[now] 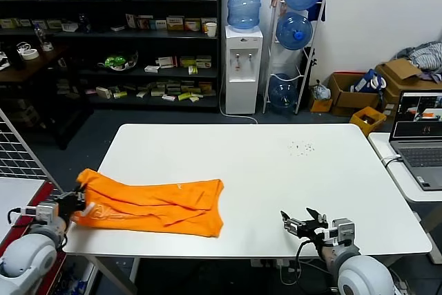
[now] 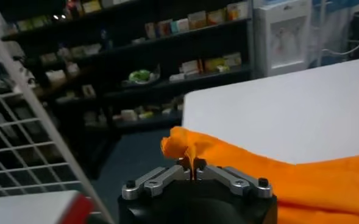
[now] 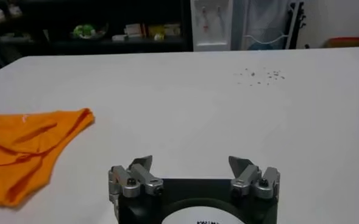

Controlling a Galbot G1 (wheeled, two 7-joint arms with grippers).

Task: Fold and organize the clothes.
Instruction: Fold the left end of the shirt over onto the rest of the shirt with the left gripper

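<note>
At the white table's (image 1: 276,170) near left corner, the left gripper (image 2: 192,171) pinches a bunched edge of the orange T-shirt (image 1: 155,205), which lies folded along the table's near edge. The right gripper (image 1: 304,224) rests spread wide and empty at the near right edge.

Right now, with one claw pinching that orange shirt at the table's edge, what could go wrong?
1. The left gripper is shut on only a small bunch of the bright orange cotton T-shirt, so the cloth may slip out if pulled.
2. The shirt lies crumpled close to the white table's near left edge, so a tug might drag it off.
3. The right gripper rests open, apart from the shirt, so nothing steadies the far end.
</note>
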